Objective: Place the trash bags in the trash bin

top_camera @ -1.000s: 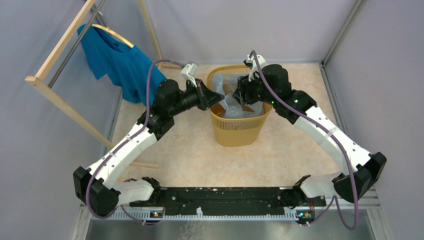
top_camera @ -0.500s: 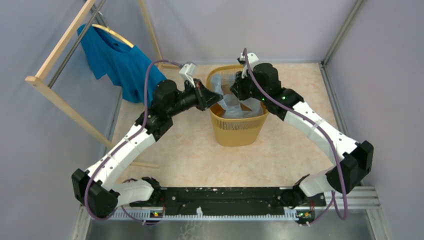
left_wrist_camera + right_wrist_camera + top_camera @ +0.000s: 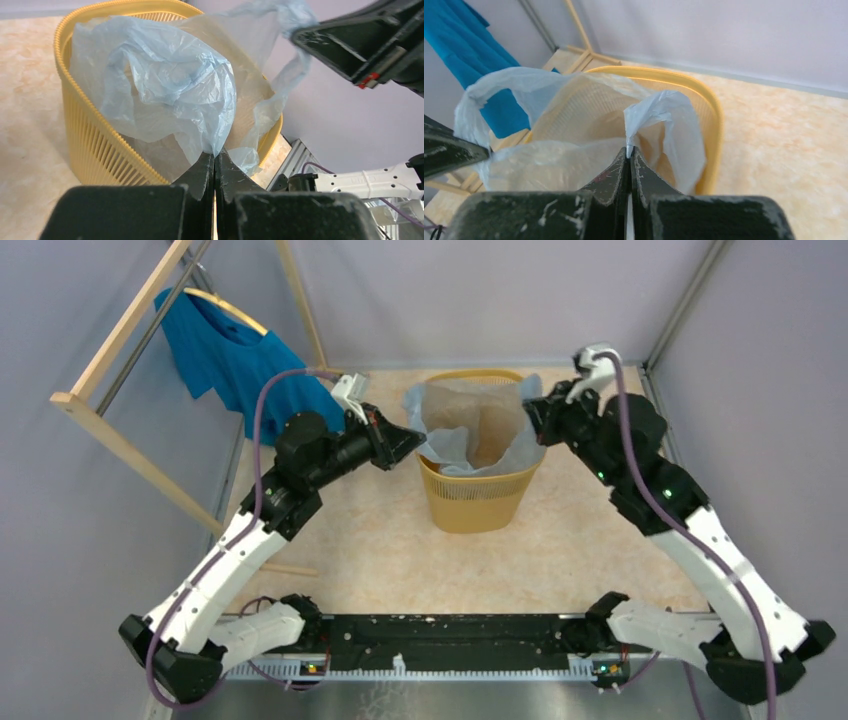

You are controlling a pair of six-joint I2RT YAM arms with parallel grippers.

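The yellow-orange mesh trash bin [image 3: 478, 502] stands at the middle back of the floor. The pale grey-blue trash bag [image 3: 448, 443] is spread open across its mouth, its film lining the inside and draping over the rim. My left gripper [image 3: 415, 443] is shut on the bag's left edge just outside the rim; the left wrist view shows the film [image 3: 165, 95] pinched at the gripper's tips [image 3: 215, 156]. My right gripper [image 3: 534, 412] is shut on the bag's right edge; the right wrist view shows film [image 3: 659, 117] pinched at its tips [image 3: 629, 150], with the bin [image 3: 709, 125] behind.
A bright blue T-shirt [image 3: 235, 365] hangs on a wooden rack [image 3: 110, 430] at the back left. Grey walls close in the back and both sides. The arm bases sit on the black rail [image 3: 450, 640] at the near edge.
Both grippers have pulled apart, left going left and right going right and back. The bag has gone from a clump inside the bin to stretched open over the rim.
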